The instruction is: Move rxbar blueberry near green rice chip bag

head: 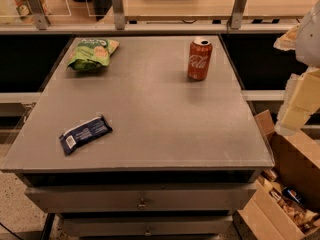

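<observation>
The rxbar blueberry [85,134] is a small dark-blue wrapper with a white barcode patch, lying flat near the front left of the grey table [160,109]. The green rice chip bag [93,53] lies at the table's back left corner, well apart from the bar. My gripper [291,118] hangs at the right edge of the view, beyond the table's right side and far from both objects, with nothing seen in it.
A red Coca-Cola can [200,59] stands upright at the back right of the table. An open cardboard box [285,194] with snacks sits on the floor at the right. Drawers [142,199] are under the tabletop. A railing and counter [180,9] run behind.
</observation>
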You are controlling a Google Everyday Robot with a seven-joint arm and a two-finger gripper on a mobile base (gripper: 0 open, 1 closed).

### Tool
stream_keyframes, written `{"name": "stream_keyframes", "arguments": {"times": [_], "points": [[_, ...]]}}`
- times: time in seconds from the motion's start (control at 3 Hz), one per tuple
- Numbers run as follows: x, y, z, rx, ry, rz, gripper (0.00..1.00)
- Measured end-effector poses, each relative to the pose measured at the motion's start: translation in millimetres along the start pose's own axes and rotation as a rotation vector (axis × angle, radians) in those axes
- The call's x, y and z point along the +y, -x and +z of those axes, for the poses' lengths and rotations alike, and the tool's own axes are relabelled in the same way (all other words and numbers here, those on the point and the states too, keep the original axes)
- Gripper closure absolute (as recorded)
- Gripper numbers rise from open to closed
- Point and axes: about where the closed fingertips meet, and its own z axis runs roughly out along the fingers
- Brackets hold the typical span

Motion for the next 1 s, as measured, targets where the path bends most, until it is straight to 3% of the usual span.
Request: {"name": "stream_keyframes", "arguments": {"times": [0.33, 0.67, 1.0], "points": [[0, 0, 0, 0.000, 0.000, 0.000, 0.00], [-3, 27, 11, -0.068, 0.011, -0.007, 0.00], [-3, 79, 37, -0.141, 0.058, -0.034, 0.00]]}}
